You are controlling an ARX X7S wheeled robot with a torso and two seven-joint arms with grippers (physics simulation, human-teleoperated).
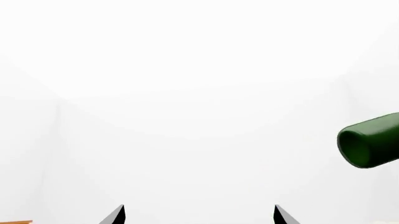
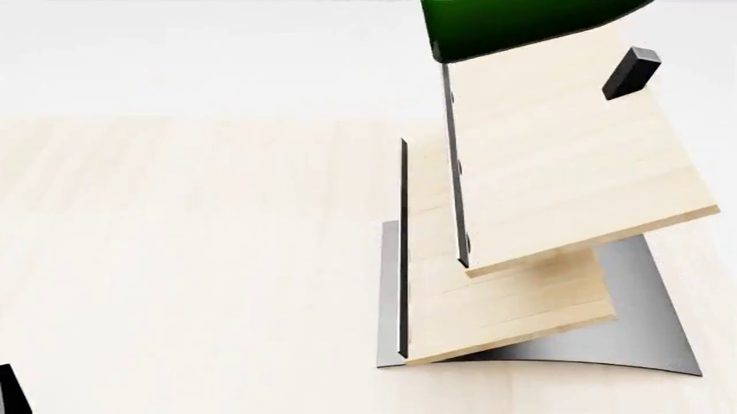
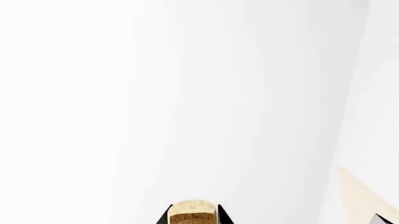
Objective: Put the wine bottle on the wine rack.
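Observation:
The wine bottle (image 2: 519, 26) shows only its dark green lower body at the top edge of the head view, hanging over the far end of the wine rack's upper board (image 2: 564, 164). The black peg (image 2: 631, 72) sits just right of it. In the right wrist view the tan cork (image 3: 194, 211) fills the gap of my right gripper (image 3: 194, 215), which is shut on the bottle's top. The bottle's round green base (image 1: 369, 140) appears in the left wrist view, well off to the side of my left gripper (image 1: 199, 214), which is open and holds nothing.
The rack's lower board (image 2: 507, 306) and curved grey metal base (image 2: 651, 332) stand on a pale wood surface (image 2: 185, 259). A dark tip (image 2: 9, 392) pokes in at the head view's bottom left corner. A pale wood edge (image 3: 361, 196) shows in the right wrist view.

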